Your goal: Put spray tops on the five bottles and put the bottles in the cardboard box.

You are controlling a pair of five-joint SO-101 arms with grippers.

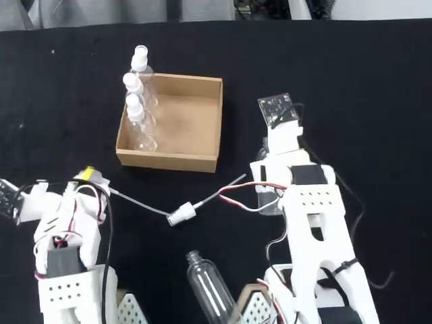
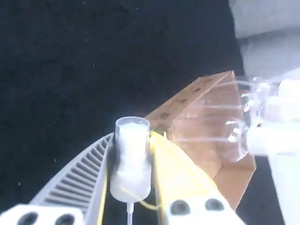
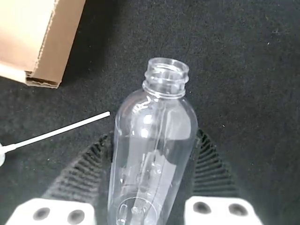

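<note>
My left gripper is at the table's front left, shut on a white spray top whose thin tube points toward the middle. My right gripper is shut on a clear uncapped bottle, held near the table just right of the box corner; the arm partly hides this bottle in the high view. A second spray top lies loose between the arms. Another uncapped bottle lies at the front edge. The cardboard box holds three capped bottles along its left wall.
The loose spray top's tube runs toward the held bottle and ends just short of it. The right half of the box floor is free. Black cloth covers the table around both arms.
</note>
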